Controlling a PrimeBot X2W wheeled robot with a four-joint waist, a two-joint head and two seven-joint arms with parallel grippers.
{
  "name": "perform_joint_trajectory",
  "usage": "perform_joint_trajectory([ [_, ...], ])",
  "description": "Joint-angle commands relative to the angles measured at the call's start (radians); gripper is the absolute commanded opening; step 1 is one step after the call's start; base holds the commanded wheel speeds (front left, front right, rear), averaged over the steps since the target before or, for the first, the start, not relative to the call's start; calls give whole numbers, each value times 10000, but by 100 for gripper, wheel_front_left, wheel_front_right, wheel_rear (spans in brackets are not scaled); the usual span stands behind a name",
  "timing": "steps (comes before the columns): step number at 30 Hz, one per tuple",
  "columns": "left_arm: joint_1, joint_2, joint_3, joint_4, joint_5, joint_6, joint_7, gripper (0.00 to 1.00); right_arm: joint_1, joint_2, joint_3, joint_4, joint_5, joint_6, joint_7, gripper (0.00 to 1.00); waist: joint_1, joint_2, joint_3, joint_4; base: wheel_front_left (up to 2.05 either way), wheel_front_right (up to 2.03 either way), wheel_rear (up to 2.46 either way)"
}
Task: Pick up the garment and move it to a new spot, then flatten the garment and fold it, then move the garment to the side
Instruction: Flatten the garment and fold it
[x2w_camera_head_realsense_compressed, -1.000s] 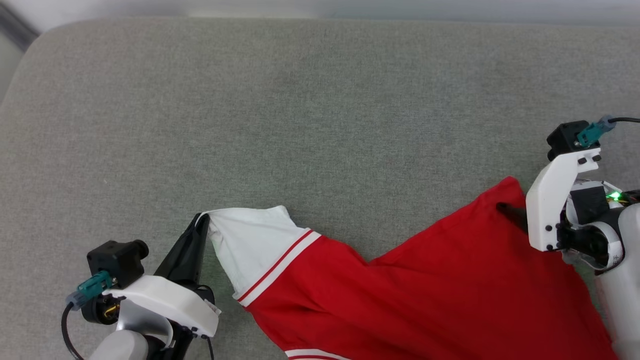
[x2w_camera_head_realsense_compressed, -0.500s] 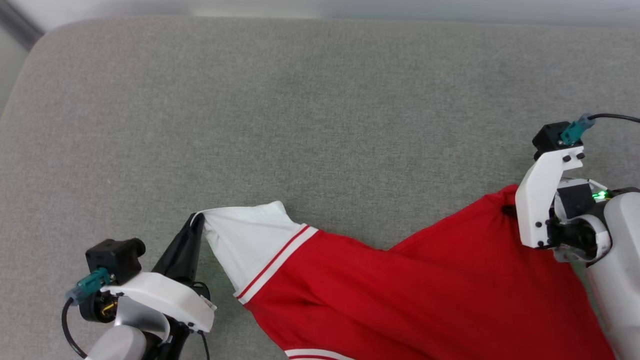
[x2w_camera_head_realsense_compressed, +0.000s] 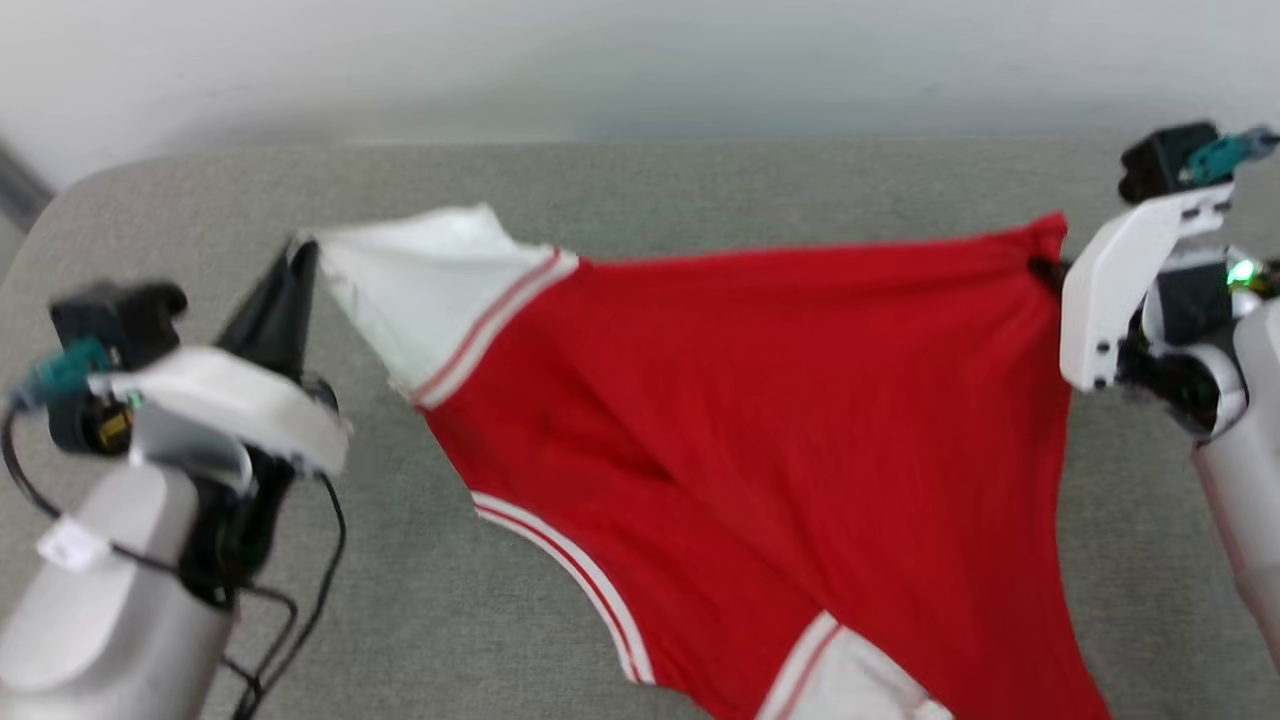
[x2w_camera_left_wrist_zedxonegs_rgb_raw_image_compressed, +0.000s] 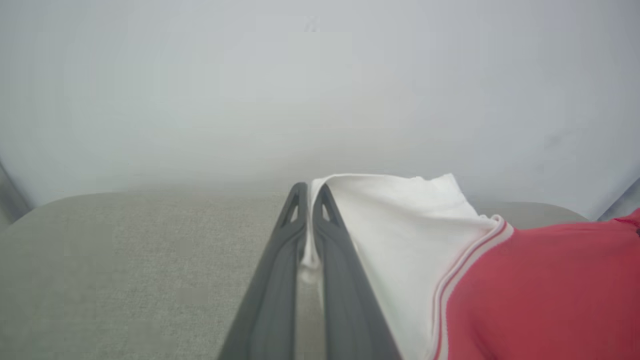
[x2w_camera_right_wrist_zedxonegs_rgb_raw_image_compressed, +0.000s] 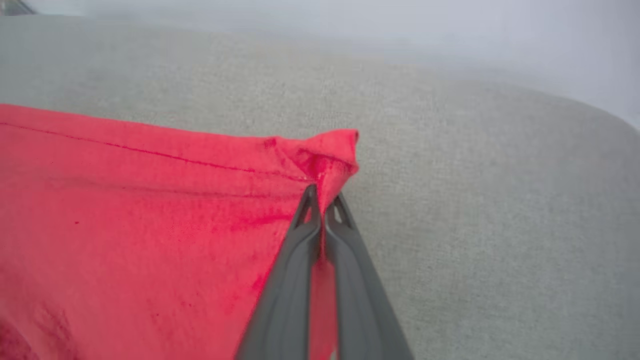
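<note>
Garment (x2w_camera_head_realsense_compressed: 760, 400) stretched taut, long axis left-right, body hanging toward camera. Your left gripper (x2w_camera_head_realsense_compressed: 301, 252) pinches white sleeve end; your right gripper (x2w_camera_head_realsense_compressed: 1044, 269) pinches red corner.

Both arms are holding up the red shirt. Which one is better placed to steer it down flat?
Probably the right. The right gripper is shut on a red body corner of the garment, where most cloth hangs; the left gripper pinches only the white sleeve end.

Bright, even light; head view motion-blurred throughout.
</note>
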Motion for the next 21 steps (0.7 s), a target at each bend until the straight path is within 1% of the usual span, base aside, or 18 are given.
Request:
perform_joint_trajectory([
  [1,-762,46,29,382,59,-101,135,0,-494,123,-125,236,-175,-7,-422,0,-1,0,-243,-257,0,0,0],
  [5,-2377,-27,-44,1480,123,-375,423,0,-1388,369,-519,758,-656,-7,-1324,0,-1,0,-207,-428,0,0,0],
  [6,-2377,-27,-44,1480,123,-375,423,0,-1388,369,-519,758,-656,-7,-1324,0,-1,0,-207,-428,0,0,0],
  [7,-2805,-28,-54,1778,204,-440,437,0,-1657,442,-647,869,-757,-7,-1549,0,-1,0,-151,-462,0,0,0],
  [13,-5339,-183,-162,3366,650,-760,140,0,-3230,583,-1230,1409,-1493,-9,-2411,0,-1,0,459,-560,0,0,0],
  [15,-6205,-150,-70,3879,727,-835,1,0,-3776,641,-1424,1483,-1740,-9,-2696,0,-1,0,749,-598,0,0,0],
  [16,-7063,-74,-14,4343,821,-938,-100,0,-4350,634,-1555,1488,-2010,-12,-2901,0,-1,0,1102,-637,0,0,0],
  [17,-7471,-45,6,4583,857,-1016,-151,0,-4606,662,-1594,1520,-2133,-12,-2944,0,-1,0,1253,-659,0,0,0],
  [18,-8232,54,33,4979,924,-1169,-230,0,-5132,658,-1626,1521,-2404,-12,-3047,0,-1,0,1553,-710,0,0,0],
  [21,-9338,295,75,5379,1073,-1313,-338,0,-5961,678,-1710,1455,-2634,-13,-3047,0,-1,0,2088,-759,0,0,0],
])
